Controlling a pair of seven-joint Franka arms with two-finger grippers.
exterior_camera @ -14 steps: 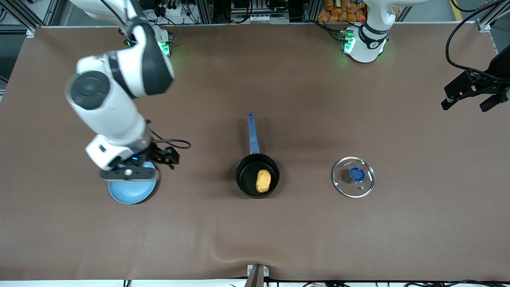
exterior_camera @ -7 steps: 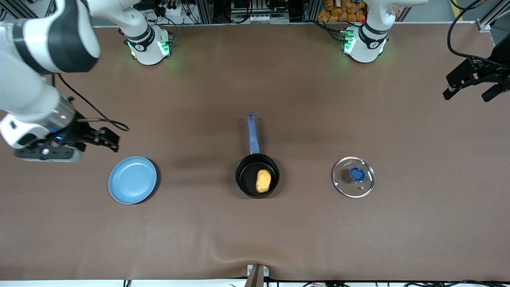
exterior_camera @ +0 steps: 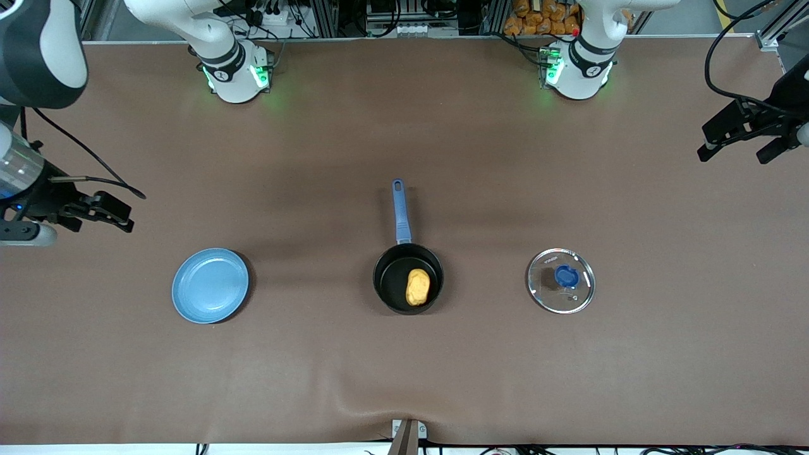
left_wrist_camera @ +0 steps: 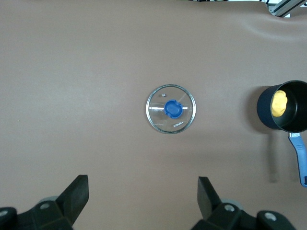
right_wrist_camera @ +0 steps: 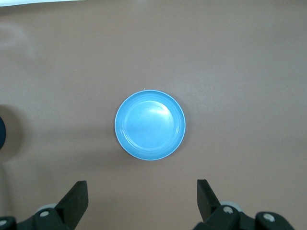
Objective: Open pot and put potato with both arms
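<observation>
— Where's the potato now?

— Lying in the pot, in the middle of the worktop, with the pot's blue handle pointing toward the robots' bases. The glass lid is off, flat on the worktop beside the pot, toward the left arm's end.

— And the blue plate?

— Bare, beside the pot toward the right arm's end.

— What are the arms doing?

— Both are out at the edges. The right pincer hangs over the worktop's edge at its own end, fingers spread wide, nothing in them. The left pincer is over the edge at its end, also spread and empty; its wrist view looks down on the lid and pot from well above.

— So which step is this?

— I'd say the job looks finished: pot opened, potato inside. What seems left is for both arms to pull clear and park. Nothing needs gripping, so the pincers can stay slack.
</observation>
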